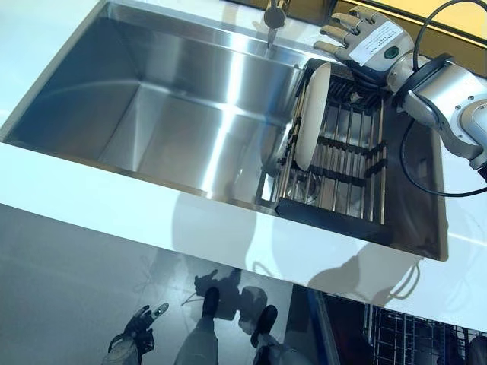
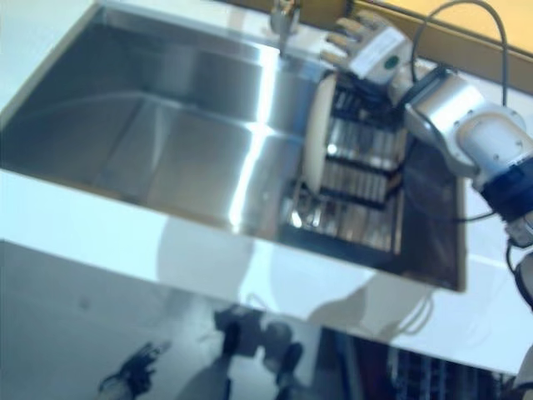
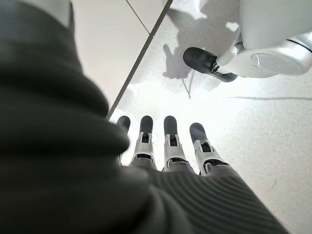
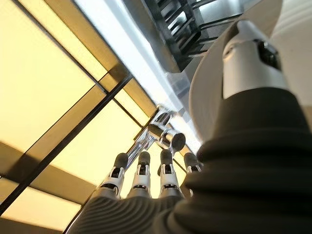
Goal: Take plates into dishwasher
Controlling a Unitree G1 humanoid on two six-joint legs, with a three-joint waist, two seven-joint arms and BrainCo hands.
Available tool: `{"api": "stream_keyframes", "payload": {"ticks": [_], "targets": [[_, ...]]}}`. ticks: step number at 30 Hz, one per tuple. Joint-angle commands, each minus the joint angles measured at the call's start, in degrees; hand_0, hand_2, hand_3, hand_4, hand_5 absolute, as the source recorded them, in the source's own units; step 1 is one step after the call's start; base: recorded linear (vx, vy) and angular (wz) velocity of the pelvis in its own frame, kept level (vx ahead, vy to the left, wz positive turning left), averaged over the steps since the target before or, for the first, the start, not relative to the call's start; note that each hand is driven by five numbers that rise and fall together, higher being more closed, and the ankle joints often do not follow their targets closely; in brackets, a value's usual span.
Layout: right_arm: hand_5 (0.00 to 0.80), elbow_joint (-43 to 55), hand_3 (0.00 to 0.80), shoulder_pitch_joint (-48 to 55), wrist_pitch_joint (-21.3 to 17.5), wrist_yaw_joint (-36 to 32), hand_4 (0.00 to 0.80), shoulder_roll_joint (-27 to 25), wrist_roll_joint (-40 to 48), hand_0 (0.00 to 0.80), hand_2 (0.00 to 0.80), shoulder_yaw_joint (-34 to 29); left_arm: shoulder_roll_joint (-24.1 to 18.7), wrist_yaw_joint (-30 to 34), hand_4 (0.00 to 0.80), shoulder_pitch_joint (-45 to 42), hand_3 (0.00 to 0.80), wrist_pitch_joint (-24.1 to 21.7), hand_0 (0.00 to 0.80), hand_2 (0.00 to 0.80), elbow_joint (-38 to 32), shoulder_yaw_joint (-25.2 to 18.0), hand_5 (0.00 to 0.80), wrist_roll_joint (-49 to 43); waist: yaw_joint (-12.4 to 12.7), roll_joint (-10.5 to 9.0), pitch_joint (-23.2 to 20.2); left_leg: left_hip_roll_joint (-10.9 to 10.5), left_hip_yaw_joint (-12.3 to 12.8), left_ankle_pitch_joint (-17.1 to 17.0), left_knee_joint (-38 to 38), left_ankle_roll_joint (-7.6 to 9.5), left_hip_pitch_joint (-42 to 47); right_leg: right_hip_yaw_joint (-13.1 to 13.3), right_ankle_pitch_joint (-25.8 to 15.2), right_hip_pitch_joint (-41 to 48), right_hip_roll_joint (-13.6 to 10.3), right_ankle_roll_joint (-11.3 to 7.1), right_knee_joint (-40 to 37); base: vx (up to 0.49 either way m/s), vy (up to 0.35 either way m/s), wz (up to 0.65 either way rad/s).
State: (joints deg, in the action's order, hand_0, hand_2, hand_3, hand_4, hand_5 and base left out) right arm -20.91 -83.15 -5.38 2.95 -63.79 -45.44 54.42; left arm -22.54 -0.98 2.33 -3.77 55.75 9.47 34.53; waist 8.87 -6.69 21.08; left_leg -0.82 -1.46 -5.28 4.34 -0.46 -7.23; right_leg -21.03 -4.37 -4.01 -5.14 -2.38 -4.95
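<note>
A white plate (image 1: 312, 114) stands on edge at the left side of a dark dish rack (image 1: 335, 217) that sits in the right end of the steel sink (image 1: 152, 114). My right hand (image 1: 371, 42) hovers open over the rack's far end, just beyond the top of the plate, with straight fingers (image 4: 141, 175) and nothing held. The plate's pale rim (image 4: 204, 97) shows close beside the thumb in the right wrist view. My left hand (image 1: 137, 334) hangs low near the floor, its fingers (image 3: 170, 141) straight and empty.
A faucet (image 1: 275, 15) rises at the sink's back edge, close to the right hand. The white counter (image 1: 114, 205) runs along the sink's front. A wire dishwasher basket (image 1: 403, 334) shows below the counter at the lower right.
</note>
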Motion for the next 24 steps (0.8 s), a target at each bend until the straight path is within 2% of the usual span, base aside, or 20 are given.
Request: {"api": "stream_keyframes", "payload": {"ticks": [1,11,24], "targets": [[0.000,0.24,0.000,-3.95,1.81,1.63,0.000,-2.21,1.57,0.000,0.000,1.45,-0.66,0.56,0.000,-2.77,0.000,-0.78,0.000,0.000,0.71,-1.08,0.000,-0.73,0.45,-1.81,-3.84,-1.29,1.88,4.94,0.66,1.40,0.48,0.04,3.05,1.37,1.73,-2.80,-0.05,0.000,0.000,0.00],[0.000,2.12,0.000,-2.90,0.36,0.45,0.000,-2.13,2.74,0.000,0.000,0.32,-0.13,0.27,0.000,-3.04,0.000,-0.75,0.000,0.000,1.62,-1.46,0.000,-1.25,0.29,-2.54,-5.63,-1.26,1.89,5.44,0.66,1.45,1.67,0.30,3.43,2.50,1.81,-2.88,-0.05,0.000,0.000,0.00],[0.000,4.60,0.000,-3.96,-2.30,-2.63,0.000,-0.34,3.79,0.000,0.000,2.58,0.08,0.43,0.000,-2.57,0.000,-1.03,0.000,0.000,1.89,-1.43,0.000,-0.87,0.80,-2.74,-5.19,-1.28,1.58,5.27,0.66,1.57,1.14,0.18,3.35,2.07,1.82,-2.76,-0.05,0.000,0.000,0.00]]}}
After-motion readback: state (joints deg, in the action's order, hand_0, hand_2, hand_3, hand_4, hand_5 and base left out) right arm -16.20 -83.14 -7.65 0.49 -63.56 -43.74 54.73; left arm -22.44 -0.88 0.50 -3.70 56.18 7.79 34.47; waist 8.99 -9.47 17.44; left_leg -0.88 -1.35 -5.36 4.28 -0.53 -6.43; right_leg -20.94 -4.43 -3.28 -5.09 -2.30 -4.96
